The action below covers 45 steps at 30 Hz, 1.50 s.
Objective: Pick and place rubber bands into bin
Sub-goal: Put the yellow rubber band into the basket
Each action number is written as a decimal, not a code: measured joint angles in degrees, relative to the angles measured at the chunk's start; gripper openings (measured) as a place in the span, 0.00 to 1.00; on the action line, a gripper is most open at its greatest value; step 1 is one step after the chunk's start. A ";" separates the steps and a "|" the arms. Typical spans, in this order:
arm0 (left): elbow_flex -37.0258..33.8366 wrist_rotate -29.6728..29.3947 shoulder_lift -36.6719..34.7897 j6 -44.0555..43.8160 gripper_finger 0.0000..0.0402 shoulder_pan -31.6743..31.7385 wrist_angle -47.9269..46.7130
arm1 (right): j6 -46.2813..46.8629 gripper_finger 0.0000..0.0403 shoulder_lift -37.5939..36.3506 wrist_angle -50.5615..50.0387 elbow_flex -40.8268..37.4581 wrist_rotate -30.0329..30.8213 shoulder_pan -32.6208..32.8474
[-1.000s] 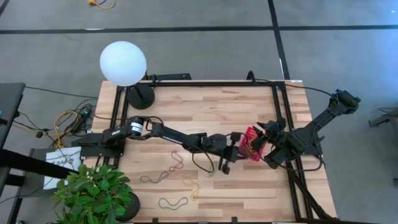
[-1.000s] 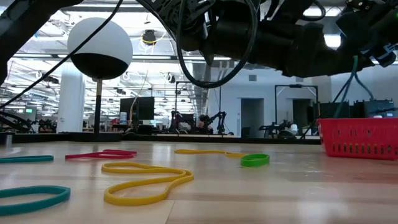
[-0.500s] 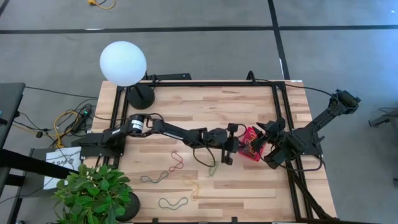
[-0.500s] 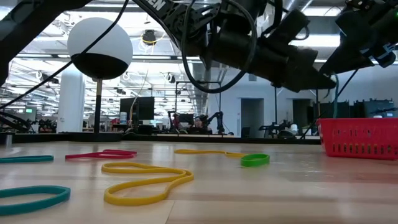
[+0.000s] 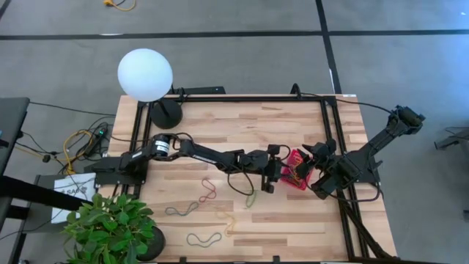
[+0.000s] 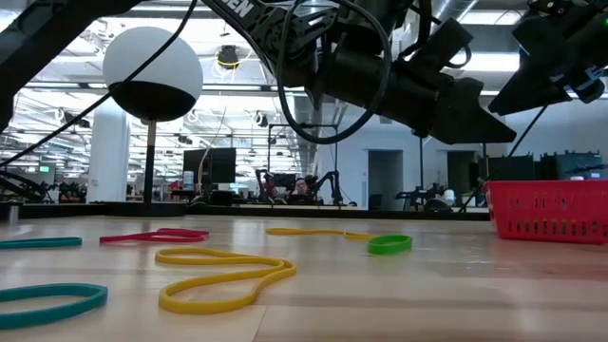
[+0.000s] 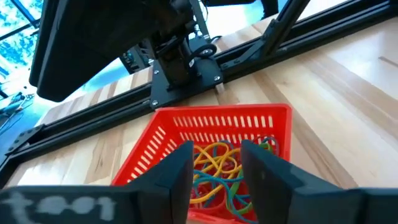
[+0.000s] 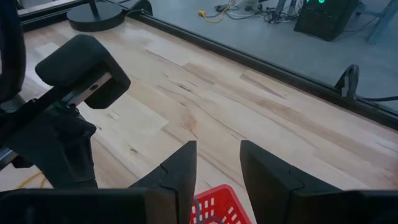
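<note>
Red bin (image 7: 211, 155) sits directly beneath the left end effector (image 7: 216, 163), fingers apart and empty. Loose rubber bands (image 5: 207, 193) lie leftward; the right end effector (image 8: 216, 167) waits, fingers apart.

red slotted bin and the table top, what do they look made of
The small red square slotted bin looks like moulded plastic: thin walls, even slits, a slight sheen. The pale plank table top looks like butcher-block wood with a matte finish: jointed strips and visible grain. It could be a laminate.
</note>
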 joint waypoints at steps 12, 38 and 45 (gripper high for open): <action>0.00 -20.11 0.00 0.94 0.30 1.19 -4.79 | 0.02 0.29 0.00 0.00 -0.02 -0.13 0.00; 0.09 -4.14 3.48 -10.16 0.23 4.26 3.26 | 0.00 0.29 -0.02 2.17 -0.02 -1.35 0.00; 0.07 -14.56 -3.92 -5.36 0.23 4.24 -15.00 | 5.01 0.29 -0.02 2.11 -0.02 -14.25 1.15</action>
